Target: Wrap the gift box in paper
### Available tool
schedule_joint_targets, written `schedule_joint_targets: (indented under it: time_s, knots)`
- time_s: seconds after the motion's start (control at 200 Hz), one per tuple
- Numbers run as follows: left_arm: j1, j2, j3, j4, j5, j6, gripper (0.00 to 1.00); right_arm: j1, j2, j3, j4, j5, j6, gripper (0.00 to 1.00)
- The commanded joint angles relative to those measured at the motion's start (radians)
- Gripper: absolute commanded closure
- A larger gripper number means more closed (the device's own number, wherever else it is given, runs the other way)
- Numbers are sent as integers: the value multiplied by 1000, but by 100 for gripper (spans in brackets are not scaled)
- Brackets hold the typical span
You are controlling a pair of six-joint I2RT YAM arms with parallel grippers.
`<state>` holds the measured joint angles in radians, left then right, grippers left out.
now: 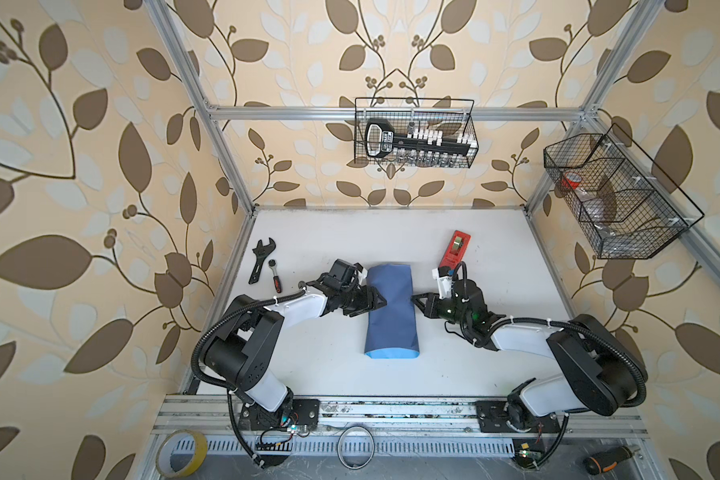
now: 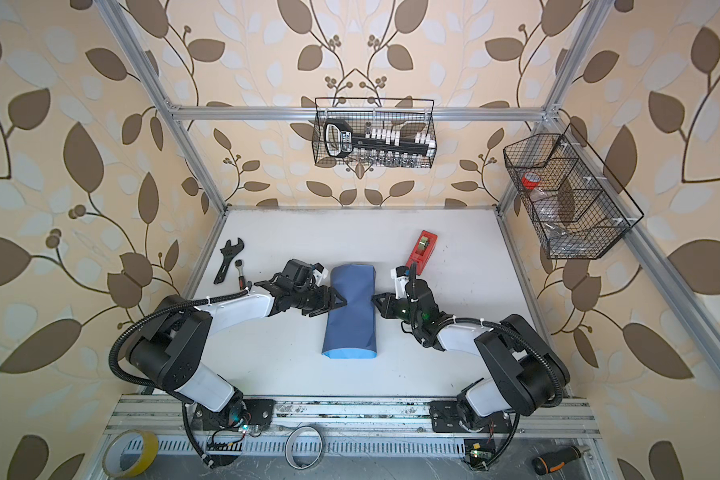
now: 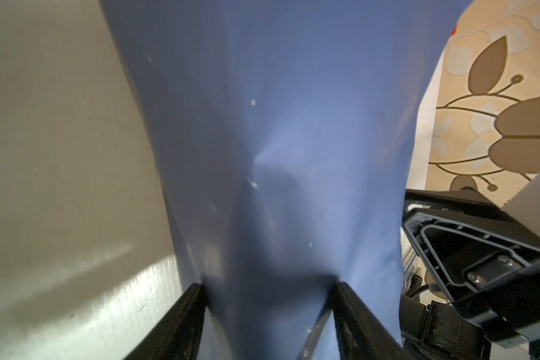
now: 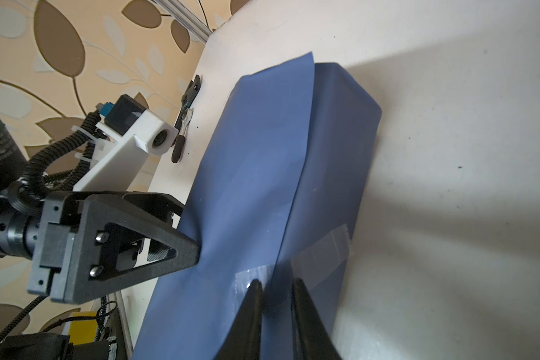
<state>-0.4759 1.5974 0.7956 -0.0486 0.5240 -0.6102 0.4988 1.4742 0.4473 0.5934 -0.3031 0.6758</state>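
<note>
right gripper (image 4: 276,282): jaws barely parted, a thin gap, nothing between them. the tips sit right at a strip of clear tape (image 4: 321,249) that crosses the seam of the paper (image 4: 262,162). my read is it's there to press down or let go of the tape, not to grab paper. the seam runs away from the tips along the top of the bundle, one flap lapped over the other. the far end of the top flap lifts a bit, and only this one strip shows on the seam.

across the bundle, left gripper (image 1: 381,300): jaws stand wide, tips pushed into the paper's opposite side. the paper dents between its fingers (image 3: 181,327) in the left wrist view. nothing is clamped. it looks like a brace so the wrap doesn't spring open or slide while the tape goes on.

in both top views the paper is a slate-blue tube lying between the two grippers. its light blue inner face shows at the open end nearer the arm bases. the gift box isn't visible anywhere. i judge it's inside the tube, roughly between the grippers, but can't confirm.

just past the right gripper, away from the bases, the red tape dispenser (image 1: 454,248) sits on the table (image 1: 316,241), probably handy for another strip. out past the left gripper lie a wrench (image 1: 262,259) and a ratchet (image 1: 274,276), well apart from the paper and not in play.

judgement: seam partly taped, near end open, end folds not yet done.
</note>
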Motion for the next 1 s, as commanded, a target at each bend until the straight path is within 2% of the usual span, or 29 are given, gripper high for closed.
schedule_joint_targets:
  time_s: [0.0,0.594,0.994]
  knots:
    - [-7,90,-38,-108,-137,27,35,-2,20,32,-3,-21,-18,79]
    - [-7,87,-35,-112,-134,29,35,7,125,76,-37,-56,8,69]
    - [-7,78,-31,-119,-136,27,35,-5,185,76,-32,-87,31,52]
